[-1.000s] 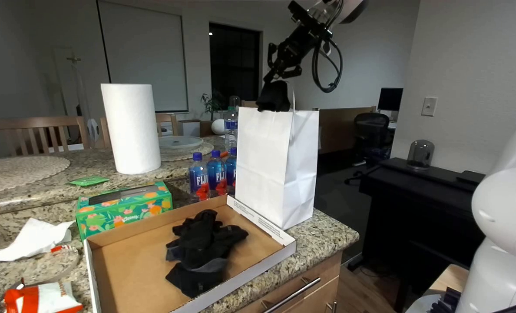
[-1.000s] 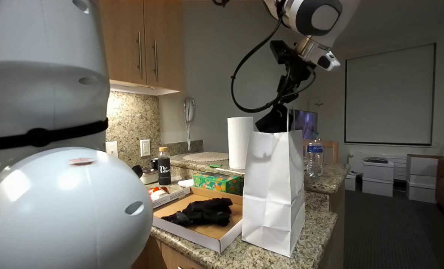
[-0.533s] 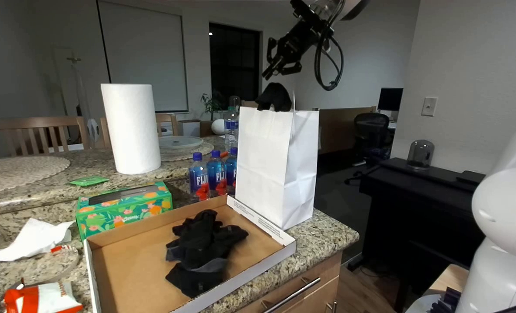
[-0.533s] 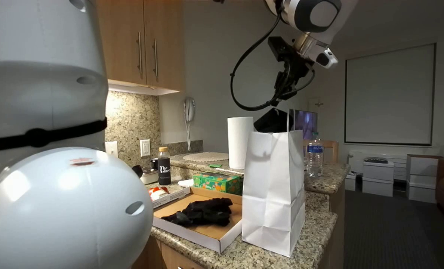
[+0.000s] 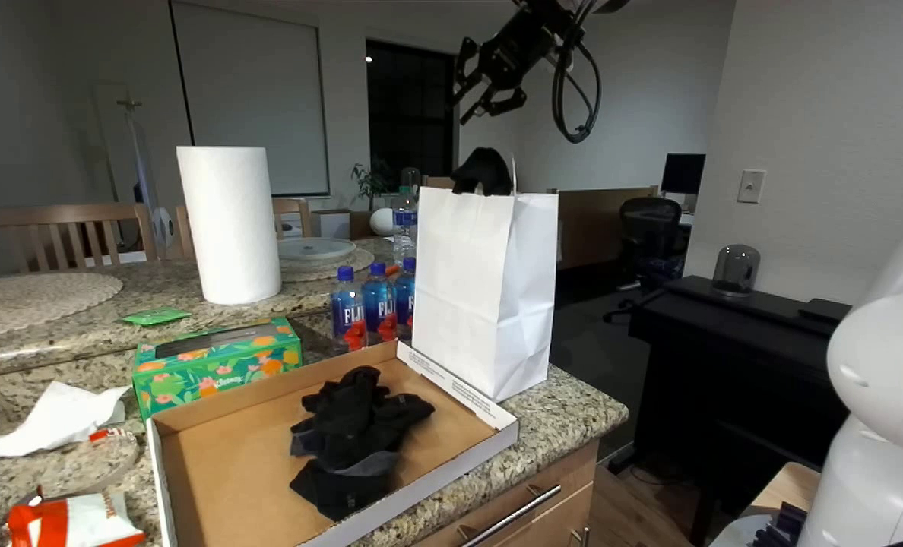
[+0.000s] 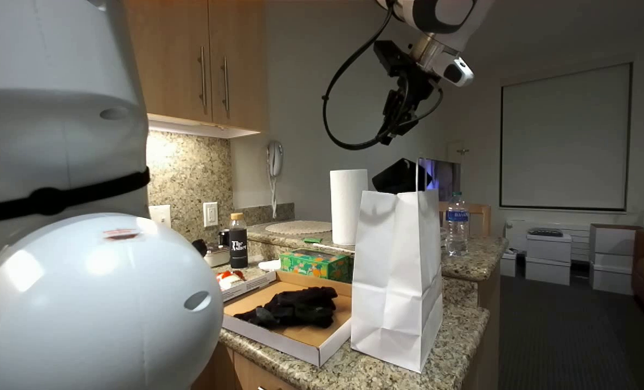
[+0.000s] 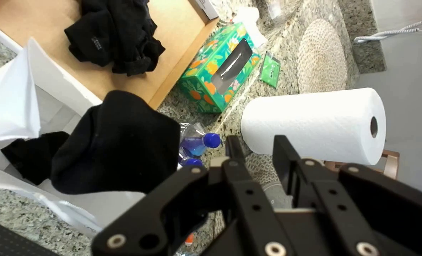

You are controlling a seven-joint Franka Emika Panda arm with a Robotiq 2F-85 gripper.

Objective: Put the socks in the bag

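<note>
1. White paper bag [image 5: 459, 281] stands upright on the granite counter [image 5: 573, 414], right of centre in both exterior views; its open mouth shows at the left of the wrist view.
2. One black sock [image 5: 483, 169] bulges above the bag's rim, upper centre in an exterior view; in the wrist view it covers part of the rim, left of centre. Some dark fabric [image 7: 37, 154] sits inside the bag; I cannot tell whether it is the same piece.
3. A heap of black socks [image 5: 349, 433] lies in the shallow cardboard tray [image 5: 227, 479], lower centre in both exterior views, upper left in the wrist view.
4. The gripper [image 5: 461, 109] hangs higher than the bag, apart from the sock. Its jaws stand a little spread, a gap showing between the fingertips.
5. At the left of an exterior view, a floral tissue box [image 5: 216, 365] sits next to the tray and a paper towel roll [image 5: 231, 228] stands upright.
</note>
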